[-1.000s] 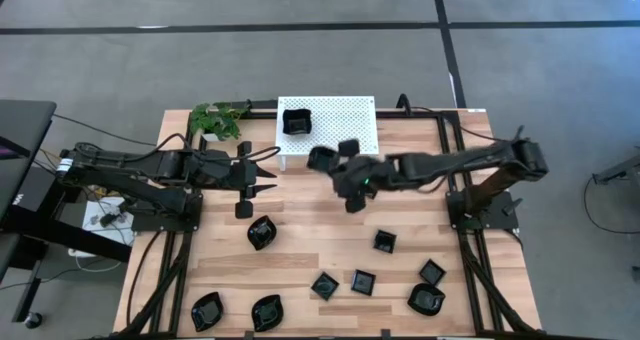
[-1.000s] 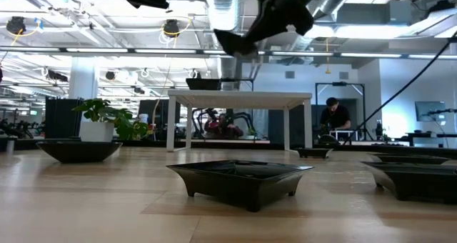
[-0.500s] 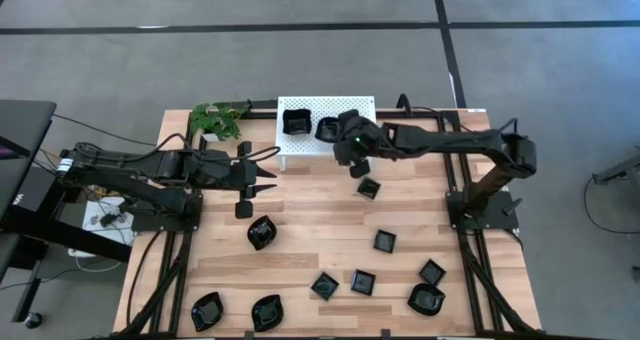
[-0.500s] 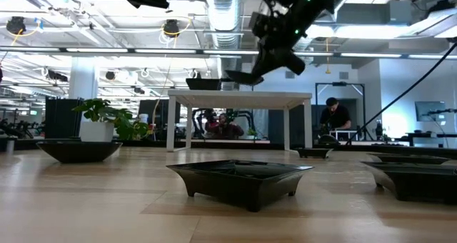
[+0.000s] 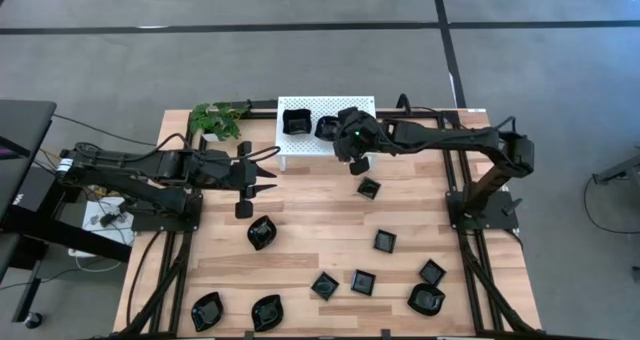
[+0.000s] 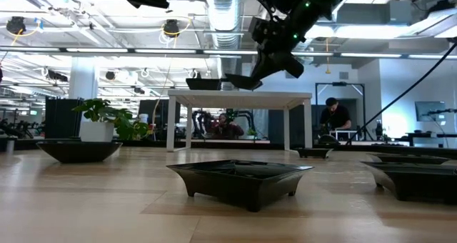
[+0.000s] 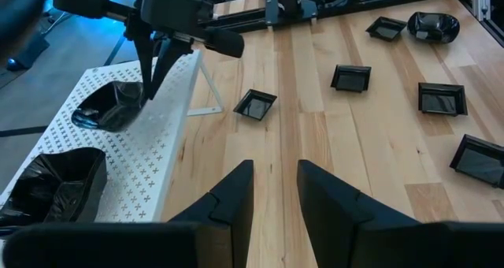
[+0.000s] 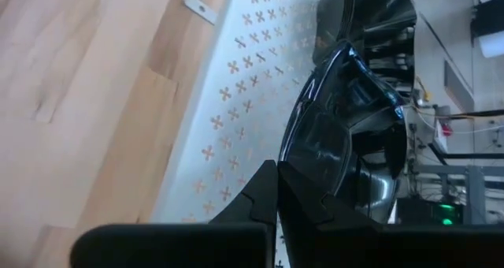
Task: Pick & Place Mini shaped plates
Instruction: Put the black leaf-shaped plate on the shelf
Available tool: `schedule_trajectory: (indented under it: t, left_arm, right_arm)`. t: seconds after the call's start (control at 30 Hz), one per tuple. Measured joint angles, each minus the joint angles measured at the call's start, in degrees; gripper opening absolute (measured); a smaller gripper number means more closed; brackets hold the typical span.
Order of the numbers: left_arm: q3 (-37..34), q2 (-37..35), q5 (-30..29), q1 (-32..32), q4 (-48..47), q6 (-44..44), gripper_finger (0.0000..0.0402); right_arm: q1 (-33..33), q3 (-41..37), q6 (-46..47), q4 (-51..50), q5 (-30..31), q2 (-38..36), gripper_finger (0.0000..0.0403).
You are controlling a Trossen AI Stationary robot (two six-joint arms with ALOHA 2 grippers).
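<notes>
Two dishes sat on the white perforated rack (image 5: pixel 345 130) at this point: a square plate (image 5: pixel 295 121) near its left end and a rounded plate (image 5: pixel 327 129) next to it, pinched by its rim in your right gripper (image 5: pixel 345 137), whose fingers were clamped tight on that edge. In the low view that dish (image 6: pixel 239 79) hung tilted just above the rack top (image 6: pixel 239 94), so I judged it not fully seated yet. Your left gripper (image 5: pixel 262 176) waited over the wood on the left, fingers parted and empty, near the potted plant (image 5: pixel 217 119). About nine more mini shaped plates lay loose on the table (image 5: pixel 300 230), e.g. a small square one (image 5: pixel 368 188) just below the rack and a leaf-shaped one (image 5: pixel 262 232) toward the middle. Risks from here, as I read it: releasing while the dish was tilted could have let it rock or slide off the rack's front edge; the thin rim grip could have slipped since the glaze looked slick; pushing further left could have knocked the square plate already parked there. The grip on the rim showed best in the right wrist view (image 8: pixel 331 134).
</notes>
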Motion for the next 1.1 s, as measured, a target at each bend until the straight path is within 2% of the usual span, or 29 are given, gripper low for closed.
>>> schedule_trajectory:
  t: [0.4, 0.57, 0.87, 1.1]
  left_arm:
    - [0.0, 0.0, 0.0, 0.0, 0.0, 0.0, 0.0102]
    - [0.0, 0.0, 0.0, 0.0, 0.0, 0.0, 0.0102]
    - [0.0, 0.0, 0.0, 0.0, 0.0, 0.0, 0.0102]
    - [0.0, 0.0, 0.0, 0.0, 0.0, 0.0, 0.0102]
  right_arm:
    - [-1.9, 0.0, 0.4, -0.1, -0.1, 0.0, 0.0]
    - [-1.9, 0.0, 0.5, -1.4, -3.4, 0.0, 0.0]
    - [-1.5, 0.0, 0.6, -1.6, -3.2, 0.0, 0.0001]
    - [-1.6, 0.0, 0.6, -1.4, -2.9, 0.0, 0.0016]
